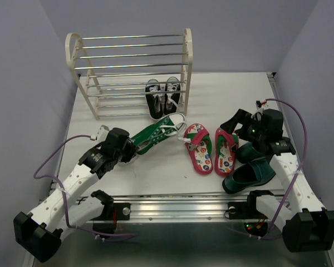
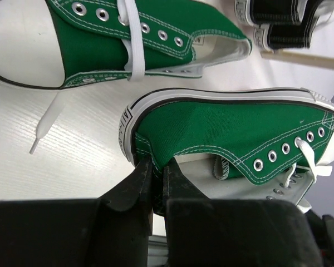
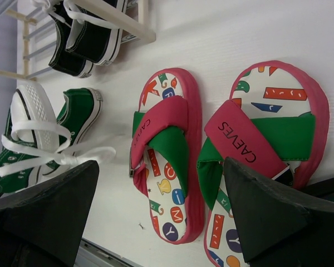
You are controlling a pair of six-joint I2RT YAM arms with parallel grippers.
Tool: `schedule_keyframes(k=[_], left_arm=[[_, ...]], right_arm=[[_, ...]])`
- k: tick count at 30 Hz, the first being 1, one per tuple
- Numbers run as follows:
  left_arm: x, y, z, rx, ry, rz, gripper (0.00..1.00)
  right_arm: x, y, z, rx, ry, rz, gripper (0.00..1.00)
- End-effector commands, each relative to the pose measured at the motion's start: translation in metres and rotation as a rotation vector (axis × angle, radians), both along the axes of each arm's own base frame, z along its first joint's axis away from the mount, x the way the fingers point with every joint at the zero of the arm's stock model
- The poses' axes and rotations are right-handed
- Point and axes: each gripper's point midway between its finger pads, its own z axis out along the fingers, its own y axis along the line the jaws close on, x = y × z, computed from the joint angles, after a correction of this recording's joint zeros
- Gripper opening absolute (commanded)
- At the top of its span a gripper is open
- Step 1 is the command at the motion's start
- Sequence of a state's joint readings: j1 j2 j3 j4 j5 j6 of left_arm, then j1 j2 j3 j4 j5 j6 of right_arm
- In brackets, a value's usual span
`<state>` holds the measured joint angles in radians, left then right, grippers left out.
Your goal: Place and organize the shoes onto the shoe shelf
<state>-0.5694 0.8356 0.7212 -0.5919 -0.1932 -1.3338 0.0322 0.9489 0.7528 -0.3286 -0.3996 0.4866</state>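
Observation:
My left gripper (image 1: 131, 149) (image 2: 157, 167) is shut on the heel of a green white-laced sneaker (image 2: 228, 128), which is held up off the table. Its mate (image 2: 128, 33) lies just beyond it; the pair (image 1: 156, 133) is left of the table's centre. The shoe shelf (image 1: 187, 50) stands at the back left, with the black sneakers (image 1: 162, 97) at its bottom right. My right gripper (image 1: 234, 125) (image 3: 161, 167) is open and empty, hovering over the red-pink flip-flops (image 1: 211, 150) (image 3: 172, 150). The teal loafers (image 1: 250, 172) lie under the right arm.
The right wrist view also shows the black sneakers (image 3: 89, 33) behind a cream shelf frame (image 3: 122, 22), and the green sneakers (image 3: 78, 111) to the left. A metal rail (image 1: 172, 207) runs along the table's near edge. Purple walls close in both sides.

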Motion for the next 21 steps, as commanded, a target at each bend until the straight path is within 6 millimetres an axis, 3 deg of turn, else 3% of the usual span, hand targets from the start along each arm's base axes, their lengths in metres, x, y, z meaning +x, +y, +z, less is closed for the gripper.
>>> schedule_keyframes(k=[1,4,11,15,21], left_arm=[[0.027,0.013,0.040,-0.090,-0.085,0.217,0.00],[0.031,0.038,0.036,-0.010,-0.013,0.329,0.00],[0.054,0.062,0.047,-0.083,-0.046,0.487,0.00],[0.054,0.092,0.040,-0.110,-0.064,0.616,0.00],[0.050,0.116,0.040,-0.066,-0.048,0.724,0.00]], right_arm=[[0.005,0.002,0.011,0.006,-0.046,0.016,1.00],[0.005,0.006,0.009,0.021,-0.038,0.036,1.00],[0.007,0.006,0.006,0.020,-0.030,0.031,1.00],[0.009,0.003,0.006,0.008,-0.030,0.016,1.00],[0.010,0.002,0.004,0.004,-0.024,0.012,1.00]])
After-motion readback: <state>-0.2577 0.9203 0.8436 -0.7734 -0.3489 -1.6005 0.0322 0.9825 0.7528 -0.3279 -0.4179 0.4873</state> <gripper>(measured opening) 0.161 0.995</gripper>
